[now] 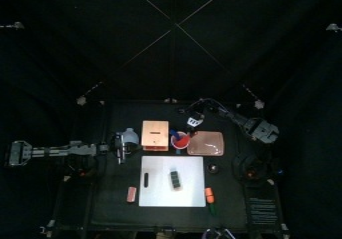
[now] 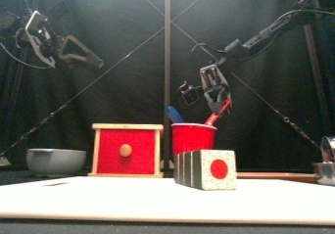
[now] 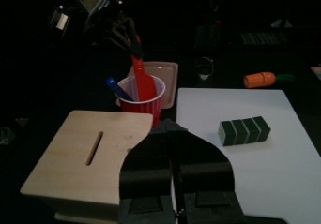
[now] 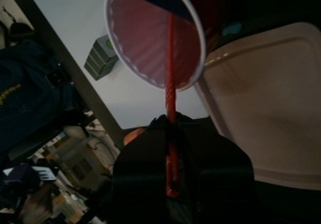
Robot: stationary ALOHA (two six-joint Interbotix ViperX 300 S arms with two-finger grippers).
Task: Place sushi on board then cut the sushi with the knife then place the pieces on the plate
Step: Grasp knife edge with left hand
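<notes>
Found the left gripper (image 3: 172,134) raised at the far left, jaws pressed together on nothing. Below it, at table level, noted a blue-grey bowl (image 2: 55,161), then a pale wooden box (image 2: 127,150) with a red drawer front. Just right of the box, noted the red cup (image 2: 194,138), with a blue knife (image 2: 173,114) leaning out of it. Above the cup, found the right gripper (image 2: 210,89) clamped on the handle of the red knife (image 2: 220,109), blade pointing down, its tip well down inside the cup. In front of the cup, saw the sushi roll (image 2: 207,169) lying whole on the white board (image 1: 160,198), red end facing the front. Right of the cup, noted the pink tray (image 1: 207,143), no pieces on it yet.

Judged the step in hand as drawing the red knife out of the cup. Called for a straight upward lift, clear of the rim, so as not to tip the cup or drag the blue knife along. Called also for a firm hold on the handle, and for the blade to be squared across the roll before any downward press.
</notes>
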